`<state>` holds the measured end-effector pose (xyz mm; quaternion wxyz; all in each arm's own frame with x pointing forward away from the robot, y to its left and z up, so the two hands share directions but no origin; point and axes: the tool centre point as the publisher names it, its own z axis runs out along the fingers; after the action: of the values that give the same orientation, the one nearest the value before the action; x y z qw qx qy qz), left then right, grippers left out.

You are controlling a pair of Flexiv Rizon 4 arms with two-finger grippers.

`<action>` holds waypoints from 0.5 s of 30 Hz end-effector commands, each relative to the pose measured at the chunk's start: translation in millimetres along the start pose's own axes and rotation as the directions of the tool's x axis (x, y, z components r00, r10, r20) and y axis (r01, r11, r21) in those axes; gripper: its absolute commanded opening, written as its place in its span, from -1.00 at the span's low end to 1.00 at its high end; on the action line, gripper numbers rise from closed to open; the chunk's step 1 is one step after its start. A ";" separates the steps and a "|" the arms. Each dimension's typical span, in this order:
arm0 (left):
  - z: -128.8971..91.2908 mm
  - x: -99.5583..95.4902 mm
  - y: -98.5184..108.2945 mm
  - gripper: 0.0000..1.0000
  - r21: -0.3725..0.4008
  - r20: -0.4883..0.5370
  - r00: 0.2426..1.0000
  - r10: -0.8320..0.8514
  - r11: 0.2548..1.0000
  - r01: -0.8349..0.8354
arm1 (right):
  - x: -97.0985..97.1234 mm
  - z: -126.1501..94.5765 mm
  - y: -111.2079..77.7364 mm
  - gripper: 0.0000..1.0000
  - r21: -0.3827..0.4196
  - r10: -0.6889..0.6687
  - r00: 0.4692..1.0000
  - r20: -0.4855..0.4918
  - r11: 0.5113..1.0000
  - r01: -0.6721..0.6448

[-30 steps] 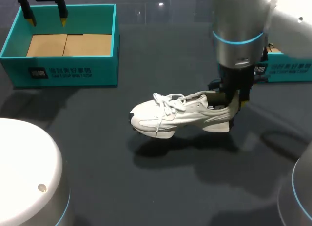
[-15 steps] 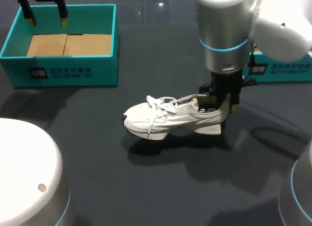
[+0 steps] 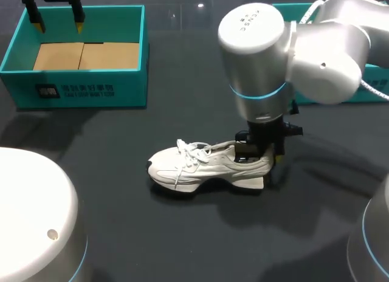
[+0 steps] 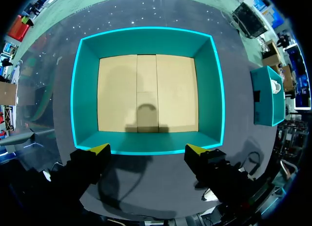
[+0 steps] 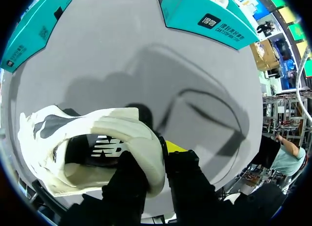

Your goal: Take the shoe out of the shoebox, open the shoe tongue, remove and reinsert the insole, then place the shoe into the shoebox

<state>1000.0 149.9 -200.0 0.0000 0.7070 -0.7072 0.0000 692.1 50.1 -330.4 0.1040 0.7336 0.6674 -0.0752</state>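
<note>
Nearest, at the middle of the dark table (image 3: 121,233): white shoe (image 3: 206,166), upright, toe pointing left, heel to the right, laces (image 3: 188,155) loose and spilling over the near side. Right down at the surface, shadow tight beneath it; touching or a hair clear, can't tell. At the heel, right gripper (image 3: 262,160), dropping straight down from the right arm (image 3: 255,57), which swings in big from the far right. Close look from the right wrist: shoe (image 5: 122,126) beside and under the gripper (image 5: 153,160), one finger dipped inside the opening, the other outside the back with its yellow tip showing, heel wall pinched between the two. Solid clamp from both sides, dark inside of the shoe in plain view. Further back now, far left: teal shoebox (image 3: 79,90), open on top, bare cardboard floor (image 3: 85,56), well apart from the shoe. Above its far wall, left gripper (image 3: 58,24), fingers spread wide, pinching nothing. Straight down from the left wrist: shoebox (image 4: 83,89) ahead of the gripper (image 4: 147,149), yellow tips set apart over one long wall, only open air between them. Far right, second box (image 3: 371,87), teal too, mostly hidden behind the right arm; from the right wrist, same box (image 5: 204,16) ahead of the gripper, apart from the shoe.
</note>
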 end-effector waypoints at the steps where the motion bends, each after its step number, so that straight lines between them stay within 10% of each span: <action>1: 0.0 0.0 0.0 1.00 0.000 0.000 1.000 0.000 1.000 0.000 | 17.6 7.4 4.6 -1.00 0.017 0.001 1.000 0.028 1.000 -0.002; 15: 0.0 0.0 0.0 1.00 0.000 0.000 1.000 0.000 1.000 0.000 | 33.0 26.1 -1.1 -1.00 0.045 -0.018 0.999 0.033 0.999 0.016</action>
<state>1000.0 150.0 -200.0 0.0000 0.7070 -0.7072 0.0000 693.7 69.6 -359.7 0.0957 0.7300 0.6698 -0.0961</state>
